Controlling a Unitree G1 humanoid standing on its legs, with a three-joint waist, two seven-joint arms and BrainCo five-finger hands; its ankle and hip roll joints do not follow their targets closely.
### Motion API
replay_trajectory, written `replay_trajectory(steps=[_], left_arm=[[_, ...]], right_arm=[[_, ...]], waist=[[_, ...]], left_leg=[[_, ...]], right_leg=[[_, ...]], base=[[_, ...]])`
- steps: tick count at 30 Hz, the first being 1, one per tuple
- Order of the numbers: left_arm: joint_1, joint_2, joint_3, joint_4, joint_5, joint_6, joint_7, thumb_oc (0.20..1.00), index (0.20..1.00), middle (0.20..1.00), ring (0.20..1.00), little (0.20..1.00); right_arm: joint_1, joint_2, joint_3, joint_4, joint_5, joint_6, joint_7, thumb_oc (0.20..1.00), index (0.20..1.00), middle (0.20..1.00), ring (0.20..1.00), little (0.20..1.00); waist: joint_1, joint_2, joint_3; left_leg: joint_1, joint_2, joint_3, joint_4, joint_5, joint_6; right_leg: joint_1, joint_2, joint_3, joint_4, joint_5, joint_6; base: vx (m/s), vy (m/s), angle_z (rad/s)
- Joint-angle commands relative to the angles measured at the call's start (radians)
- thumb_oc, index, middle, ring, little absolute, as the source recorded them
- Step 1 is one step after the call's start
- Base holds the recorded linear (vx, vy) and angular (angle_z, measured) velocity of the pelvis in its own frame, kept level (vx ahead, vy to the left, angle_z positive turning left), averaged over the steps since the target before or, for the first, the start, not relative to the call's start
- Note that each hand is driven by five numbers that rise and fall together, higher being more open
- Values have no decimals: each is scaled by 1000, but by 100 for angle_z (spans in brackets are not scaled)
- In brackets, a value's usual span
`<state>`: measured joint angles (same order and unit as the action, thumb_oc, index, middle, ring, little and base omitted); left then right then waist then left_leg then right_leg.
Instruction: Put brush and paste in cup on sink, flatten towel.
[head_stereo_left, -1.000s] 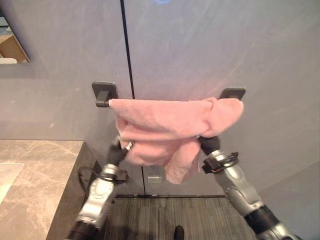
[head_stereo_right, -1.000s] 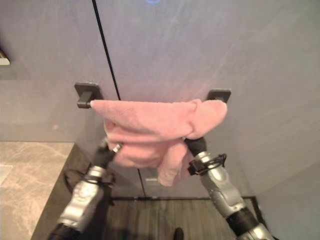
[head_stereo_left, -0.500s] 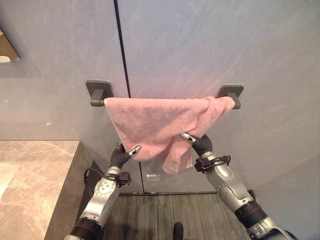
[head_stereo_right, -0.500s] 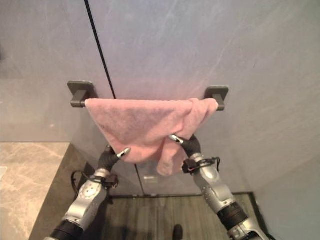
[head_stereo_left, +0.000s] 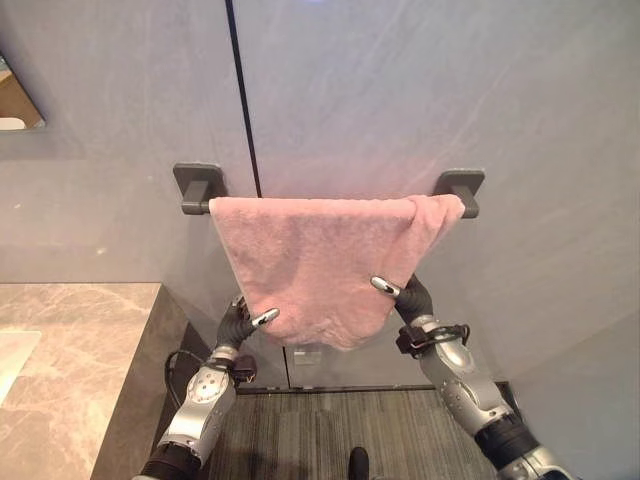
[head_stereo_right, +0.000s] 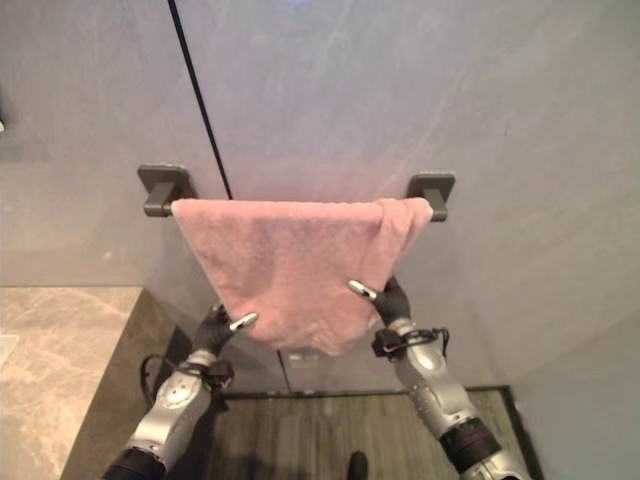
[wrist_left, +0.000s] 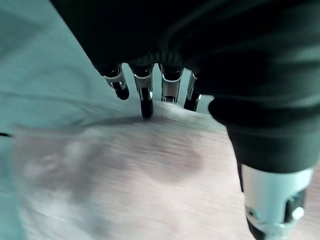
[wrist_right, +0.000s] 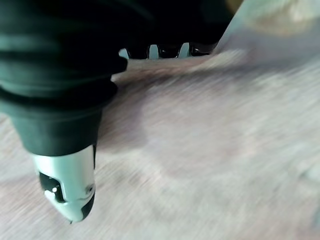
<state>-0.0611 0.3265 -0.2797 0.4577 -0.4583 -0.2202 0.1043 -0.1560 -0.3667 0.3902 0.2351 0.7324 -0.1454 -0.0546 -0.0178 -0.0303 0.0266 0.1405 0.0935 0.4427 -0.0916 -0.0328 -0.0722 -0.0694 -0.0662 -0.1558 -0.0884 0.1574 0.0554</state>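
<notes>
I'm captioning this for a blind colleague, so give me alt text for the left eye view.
A pink towel hangs over a dark wall-mounted towel bar on a grey wall, bunched at its right end. The left hand and the right hand reach up at its lower edge from either side. A marble counter sits at lower left.
</notes>
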Motion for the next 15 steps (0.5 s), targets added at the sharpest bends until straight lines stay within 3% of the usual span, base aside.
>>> replay_trajectory(steps=[1, 10, 15], left_arm=[[-58, -11, -27, 117, 70, -20, -3, 1000, 1000, 1000, 1000, 1000], [-101, -24, -57, 363, 229, -11, 26, 1000, 1000, 1000, 1000, 1000], [-99, -41, -18, 516, 264, 3, 32, 1000, 1000, 1000, 1000, 1000]], right_arm=[[-26, 35, -46, 104, -30, -22, 20, 1000, 1000, 1000, 1000, 1000], [-24, 80, -75, 453, -161, -16, -31, 1000, 1000, 1000, 1000, 1000], [9, 89, -99, 612, -273, -13, -49, 1000, 1000, 1000, 1000, 1000]], waist=[[-11, -8, -21], [-25, -1, -15], [-32, -3, -6]], left_leg=[[-69, -5, -18, 4, 91, 4], [-84, 1, -22, 4, 100, -3], [-91, 6, -30, 4, 105, -9]], right_leg=[[136, -68, -26, 58, -132, 87], [120, -64, -23, 56, -122, 86], [117, -63, -27, 55, -119, 86]], base=[[0, 0, 0], [-7, -2, 0], [-17, -12, 1]])
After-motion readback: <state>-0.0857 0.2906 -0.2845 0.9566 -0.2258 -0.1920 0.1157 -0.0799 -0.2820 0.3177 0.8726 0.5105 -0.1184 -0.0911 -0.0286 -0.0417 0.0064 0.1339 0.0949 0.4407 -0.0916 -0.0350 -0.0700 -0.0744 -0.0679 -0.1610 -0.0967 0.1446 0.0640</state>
